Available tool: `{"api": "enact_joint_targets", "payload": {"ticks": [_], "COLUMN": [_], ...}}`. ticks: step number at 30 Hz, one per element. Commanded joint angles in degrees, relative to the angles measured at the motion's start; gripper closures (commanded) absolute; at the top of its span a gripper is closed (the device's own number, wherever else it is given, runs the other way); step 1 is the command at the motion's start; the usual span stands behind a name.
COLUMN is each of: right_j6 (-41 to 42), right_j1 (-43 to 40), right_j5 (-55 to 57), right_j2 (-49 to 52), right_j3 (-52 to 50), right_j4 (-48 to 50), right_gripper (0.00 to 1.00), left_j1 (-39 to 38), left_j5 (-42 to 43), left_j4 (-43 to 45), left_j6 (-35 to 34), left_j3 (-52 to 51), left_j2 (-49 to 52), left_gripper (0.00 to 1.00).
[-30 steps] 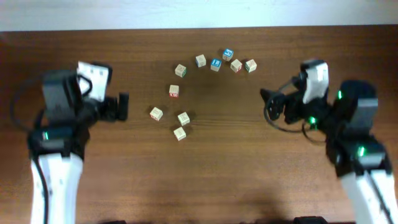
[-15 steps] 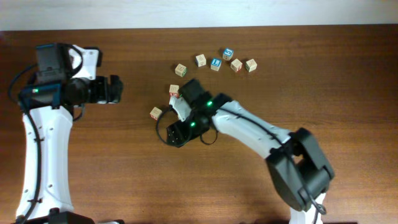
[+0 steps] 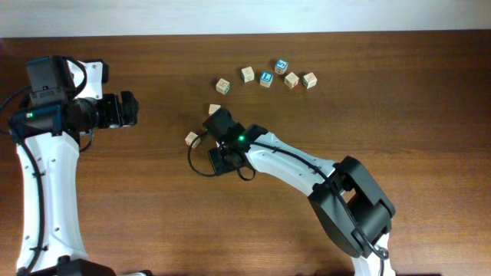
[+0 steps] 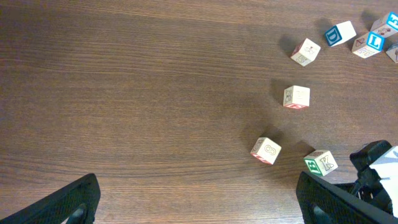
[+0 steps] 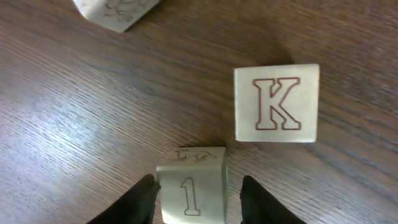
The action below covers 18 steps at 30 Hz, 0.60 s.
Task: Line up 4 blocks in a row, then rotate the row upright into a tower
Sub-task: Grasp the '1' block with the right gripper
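The task appears to be at a grasp, not a turn. The right gripper (image 5: 194,204) is down among the blocks (image 3: 192,139) at the centre of the overhead frame. In its wrist view the two fingers (image 5: 140,202) stand either side of the block marked 1 (image 5: 189,183) at the bottom edge. One finger is at or against the block's side, while a thin strip of table (image 3: 383,115) shows between the other finger and the block. The jaws are therefore partly open, bracketing the block without a firm hold. Nothing is lifted or mid-turn. How many blocks are already rotated cannot be read from how they lie; I judge that most of the four are left to do.

The left gripper (image 3: 130,110) hovers at the left of the overhead frame, spread wide and empty, well apart from every block.

Readable marks:
- **Right wrist view:** a "1" with a small animal drawing on the face above it, and a red-outlined "K" on the block marked K (image 5: 277,102), just up and to the right.
- **Left wrist view, lower right:** a block with what looks like an 8 (image 4: 266,150), near a green-sided block (image 4: 321,162).
- **Left wrist view, upper right corner:** the blue D cube (image 4: 340,34) and the blue L cube (image 4: 373,43).
- **Brands:** none shows.
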Motion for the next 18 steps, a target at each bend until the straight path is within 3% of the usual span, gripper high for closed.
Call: {"api": "enact_joint_targets", "payload": {"ticks": [1, 4, 8, 9, 11, 13, 18], "right_j6": [0.5, 0.5, 4.1, 4.1, 2.7, -1.1, -0.9], "right_j1": [0.3, 0.3, -0.4, -0.9, -1.2, 0.3, 1.6], "right_j5": [1.3, 1.6, 8.3, 6.9, 3.4, 0.6, 3.0], "right_j2": [1.1, 1.0, 1.0, 1.0, 1.6, 3.4, 4.8], "right_j3": [1.9, 5.6, 8.7, 8.7, 8.7, 8.7, 8.7], "right_j4": [-0.8, -6.6, -14.6, -14.6, -12.0, -8.4, -9.0], "right_gripper": [0.63, 0.69, 0.70, 0.69, 0.54, 0.46, 0.51], "left_j1": [0.1, 0.1, 0.1, 0.1, 0.1, 0.1, 0.1], "left_j5": [0.2, 0.2, 0.2, 0.2, 0.2, 0.2, 0.2], "left_j4": [0.1, -0.4, -0.4, -0.4, -0.4, -0.4, -0.4], "left_j6": [-0.7, -0.7, -0.7, -0.7, -0.7, -0.7, -0.7], "left_j3": [1.1, 1.1, 1.1, 1.1, 1.1, 1.1, 1.1], "left_j2": [0.3, 0.3, 0.3, 0.3, 0.3, 0.3, 0.3], "left_gripper": [0.01, 0.01, 0.01, 0.01, 0.01, 0.01, 0.01]}}
